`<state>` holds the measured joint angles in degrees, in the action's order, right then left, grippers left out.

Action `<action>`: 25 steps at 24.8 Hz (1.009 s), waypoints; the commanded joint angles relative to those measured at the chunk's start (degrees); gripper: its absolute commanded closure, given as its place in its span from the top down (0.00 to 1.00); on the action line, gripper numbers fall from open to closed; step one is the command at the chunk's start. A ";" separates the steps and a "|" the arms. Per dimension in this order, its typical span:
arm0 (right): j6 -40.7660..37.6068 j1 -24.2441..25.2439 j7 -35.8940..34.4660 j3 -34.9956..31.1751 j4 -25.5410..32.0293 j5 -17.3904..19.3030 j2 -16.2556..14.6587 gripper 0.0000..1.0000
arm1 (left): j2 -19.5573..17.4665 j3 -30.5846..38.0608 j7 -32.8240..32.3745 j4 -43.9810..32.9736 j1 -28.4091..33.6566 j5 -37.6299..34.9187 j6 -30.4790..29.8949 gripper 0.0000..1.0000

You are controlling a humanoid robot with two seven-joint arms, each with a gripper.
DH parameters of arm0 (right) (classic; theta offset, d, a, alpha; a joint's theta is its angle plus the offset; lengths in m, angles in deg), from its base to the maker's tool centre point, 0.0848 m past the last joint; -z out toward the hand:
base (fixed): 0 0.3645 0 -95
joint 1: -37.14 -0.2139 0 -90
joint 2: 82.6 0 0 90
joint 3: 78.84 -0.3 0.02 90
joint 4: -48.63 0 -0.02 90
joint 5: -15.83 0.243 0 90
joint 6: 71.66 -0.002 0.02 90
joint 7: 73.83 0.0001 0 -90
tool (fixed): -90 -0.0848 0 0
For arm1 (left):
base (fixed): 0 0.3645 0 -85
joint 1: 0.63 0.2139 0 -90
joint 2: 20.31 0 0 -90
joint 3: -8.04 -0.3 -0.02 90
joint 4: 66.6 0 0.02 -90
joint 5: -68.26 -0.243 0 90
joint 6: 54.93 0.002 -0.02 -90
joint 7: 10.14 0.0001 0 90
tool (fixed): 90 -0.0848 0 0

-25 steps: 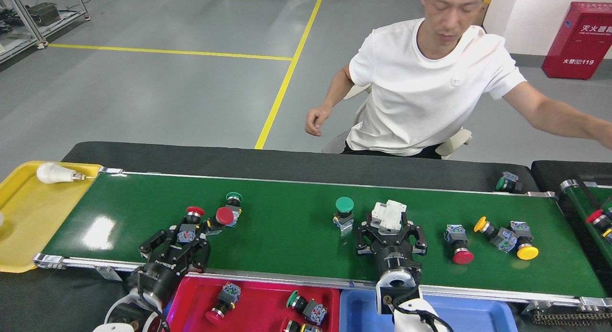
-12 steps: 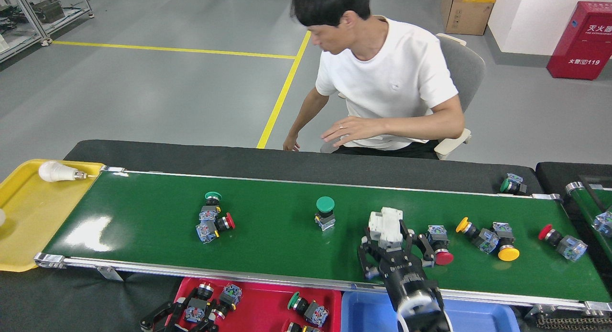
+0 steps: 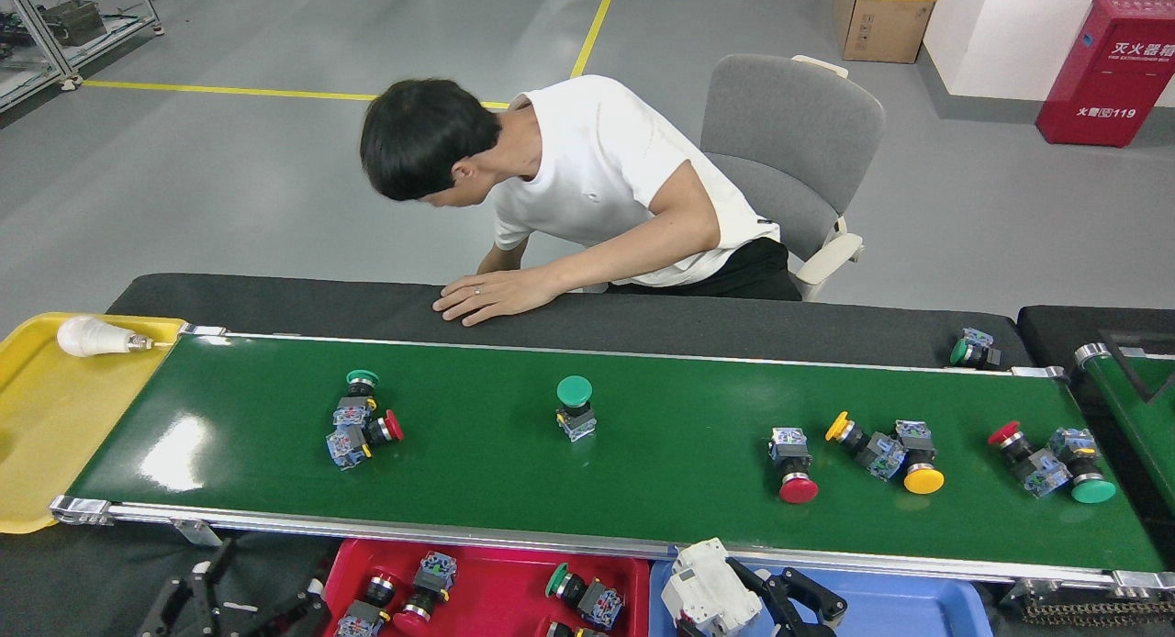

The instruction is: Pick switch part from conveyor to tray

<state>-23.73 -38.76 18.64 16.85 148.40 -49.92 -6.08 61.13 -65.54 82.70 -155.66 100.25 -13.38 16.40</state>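
Since the earlier frames, both arms have withdrawn from the glossy dark-green conveyor belt with silver side rails point(image 3: 643, 453) to its near edge. The right tool point(image 3: 734, 605) now sits over the blue plastic tray point(image 3: 918, 609) and holds a white plastic block-shaped part point(image 3: 702, 591), which was above the belt before. The left tool point(image 3: 229, 605) lies low at the bottom left, beside the red plastic tray point(image 3: 496, 573); its fingers appear spread and hold nothing. The person in a white shirt point(image 3: 597, 178) has leaned toward the left, one hand point(image 3: 482, 297) flat on the black table point(image 3: 734, 329) along the far edge. The switch parts have shifted toward the belt's left end.

The belt carries a green-and-red switch pair point(image 3: 363, 421) near the left end, an upright green-capped switch point(image 3: 576, 406) at centre, a red-capped switch point(image 3: 794, 463) lying with its cap toward the near edge, a pair of yellow-capped switches point(image 3: 886, 449) and a red-and-green pair point(image 3: 1046, 453) toward the right end. Wide bare belt lies between the centre switch and the red-capped one.

A yellow tray point(image 3: 55, 435) at the left end holds a white bulb point(image 3: 87, 336).
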 commanded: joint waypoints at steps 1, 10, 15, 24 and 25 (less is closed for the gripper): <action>-2.93 0.66 0.00 -3.23 -0.01 0.45 0.04 0.32 | -0.85 0.54 -0.90 0.99 -1.22 1.22 -0.22 1.00; -2.93 2.59 2.55 -7.80 -1.59 0.36 -0.67 0.43 | -0.85 0.19 -2.57 4.95 -6.93 -0.01 0.21 1.00; -2.93 3.30 3.87 -10.70 -2.56 -0.08 0.04 0.82 | -0.76 -0.16 -1.78 17.52 -18.18 -6.51 -0.14 1.00; -2.93 1.10 6.50 -16.33 -2.20 1.94 7.16 0.96 | -5.59 -3.94 3.23 39.75 -33.03 -7.65 0.83 1.00; -2.93 0.40 6.77 -17.12 -2.20 1.94 7.86 0.96 | -6.30 -4.82 3.67 42.57 -34.26 -7.65 1.09 1.00</action>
<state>-25.74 -37.58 25.20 0.85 145.35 -48.34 1.32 55.93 -69.76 84.93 -114.70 67.60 -20.93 16.82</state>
